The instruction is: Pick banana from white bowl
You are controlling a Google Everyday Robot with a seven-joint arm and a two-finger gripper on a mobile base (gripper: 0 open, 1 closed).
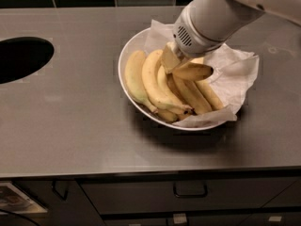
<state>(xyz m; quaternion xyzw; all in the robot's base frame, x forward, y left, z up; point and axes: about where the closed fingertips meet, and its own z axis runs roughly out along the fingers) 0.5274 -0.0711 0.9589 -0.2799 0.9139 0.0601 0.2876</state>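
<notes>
**Status.** Judged part done. The grasp looks made and the lift begun; what is left is to carry the banana up and clear of the bowl.

**Items, largest first.**
- Counter (pixel 70 126), grey metal: one. It has one dark oval opening (pixel 21 58) at its far left.
- Robot arm (pixel 221 13), white: one, reaching down from the far right.
- White bowl (pixel 126 55): one, right of centre on the counter.
- Paper sheet (pixel 235 74), crumpled and white: one, lining the bowl's right half and spilling over its rim.
- Other bananas (pixel 153 76): at least five, lying side by side in the bowl. The overlap makes the exact count uncertain.
- Banana (pixel 194 71), plump and curved: one, lying crosswise just above the others at the far side of the bowl.
- Gripper (pixel 176 65): one, over the bowl's far side. Its jaws appear clamped on the banana's left end.
- Drawer handle (pixel 190 190): one in full view, below the counter's near edge.
</notes>
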